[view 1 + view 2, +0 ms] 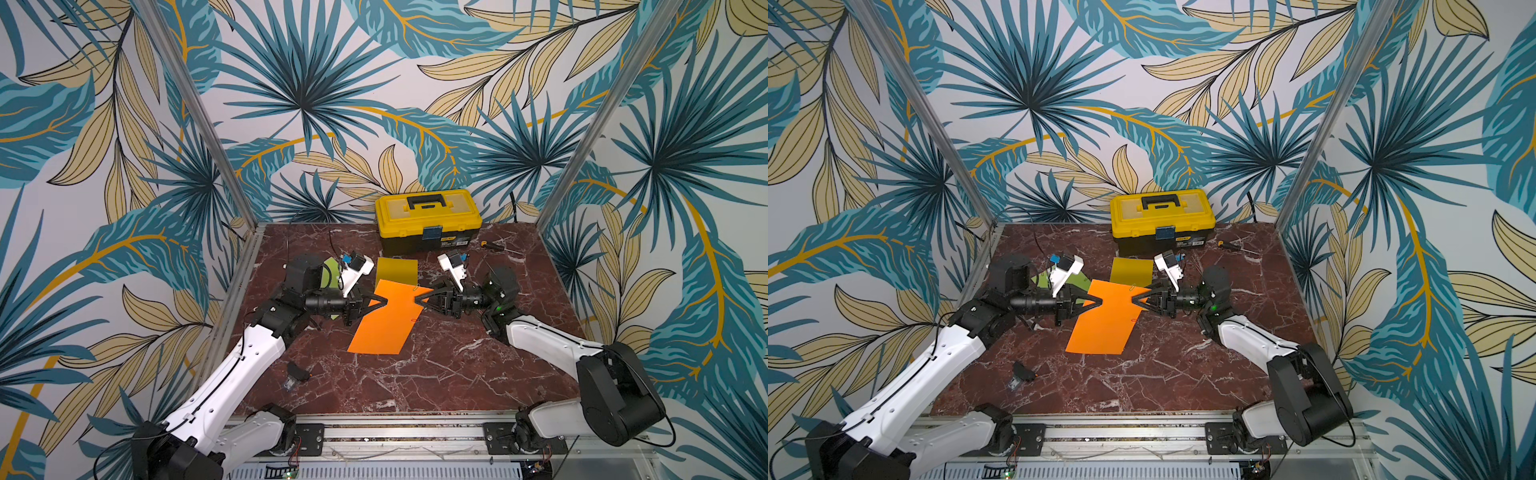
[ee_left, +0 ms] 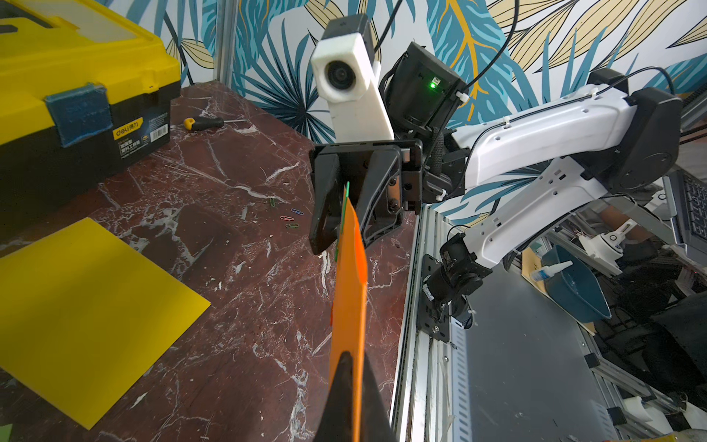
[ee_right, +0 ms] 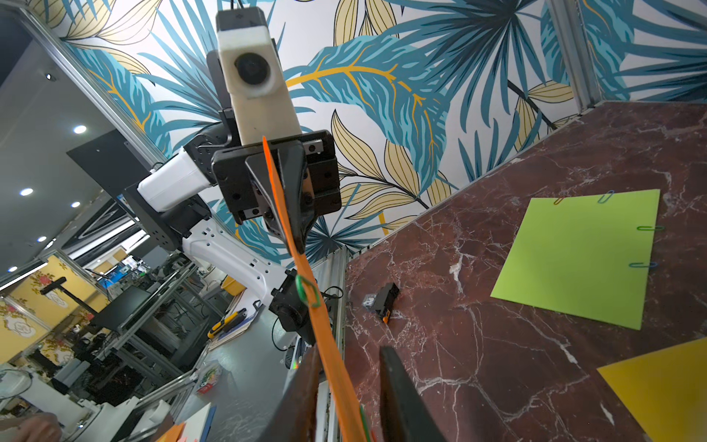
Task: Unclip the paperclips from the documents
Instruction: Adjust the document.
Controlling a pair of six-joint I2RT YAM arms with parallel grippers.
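Observation:
The orange document [image 1: 386, 320] is lifted between both arms and droops toward the table. My left gripper [image 1: 384, 300] [image 2: 346, 359] is shut on one side edge of it. My right gripper [image 1: 417, 300] [image 3: 349, 350] straddles the opposite edge, where a green paperclip [image 2: 344, 214] sits between its jaws; one finger stands clear of the paper. Another green paperclip [image 3: 306, 292] grips the sheet farther along, and a red one [image 1: 413, 320] sits on its right edge. The lime green document [image 3: 581, 256] lies flat with several clips on its edges. The yellow document [image 1: 397, 270] lies flat.
A yellow-and-black toolbox [image 1: 428, 220] stands at the back wall, with a screwdriver [image 1: 492, 246] to its right. Several loose paperclips [image 2: 289, 219] lie on the marble behind the right gripper. A small black object [image 1: 297, 372] lies at the front left.

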